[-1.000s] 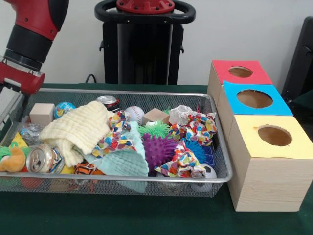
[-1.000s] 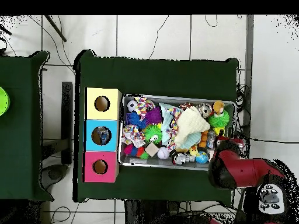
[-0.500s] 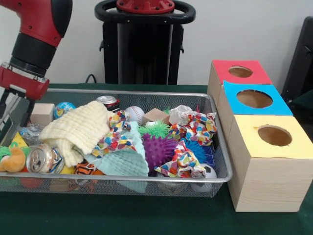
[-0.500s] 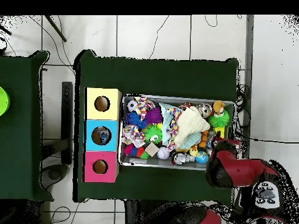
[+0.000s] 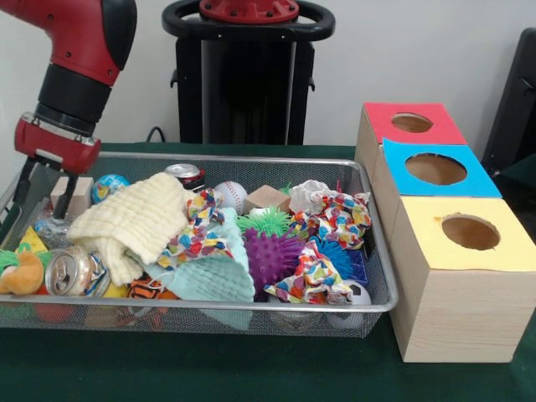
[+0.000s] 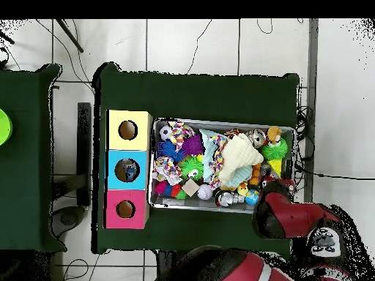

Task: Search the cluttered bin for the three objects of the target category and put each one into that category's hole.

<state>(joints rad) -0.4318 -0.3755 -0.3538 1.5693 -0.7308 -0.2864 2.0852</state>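
Front camera low and close, overhead straight down; both share the bin (image 5: 381,289) (image 6: 152,162).

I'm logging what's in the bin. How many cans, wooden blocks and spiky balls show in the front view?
Cans: 2
Wooden blocks: 2
Spiky balls, two green, purple, blue: 4
Total: 8
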